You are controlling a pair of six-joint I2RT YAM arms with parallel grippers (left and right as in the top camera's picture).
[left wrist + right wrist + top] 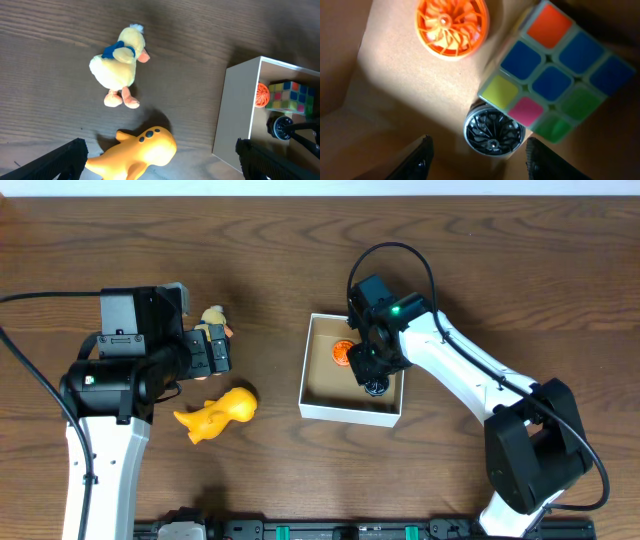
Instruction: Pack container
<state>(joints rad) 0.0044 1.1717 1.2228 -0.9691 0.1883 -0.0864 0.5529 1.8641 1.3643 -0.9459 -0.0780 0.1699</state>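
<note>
Brown cardboard forms the flat floor of the container [350,412], a square shallow box with thin white walls that rests on the dark wood-grain table [280,260], right of centre. Inside lie an orange spoked plastic wheel [451,22], a black spoked wheel [494,131] with a glossy rim, and a puzzle cube [555,70] faced with bright square tiles, one edge right by the black wheel. The right gripper [479,157] hangs over the box, its dark jaws apart, the black wheel just ahead of the gap and nothing clamped. Out on the table to the left, a fuzzy pale-yellow plush duck [120,62] with a blue band at its neck and orange feet lies near a smooth, rounded yellow plastic animal [140,150] with dark spots. The left gripper [160,152] sits above them, jaws spread wide, holding nothing
</note>
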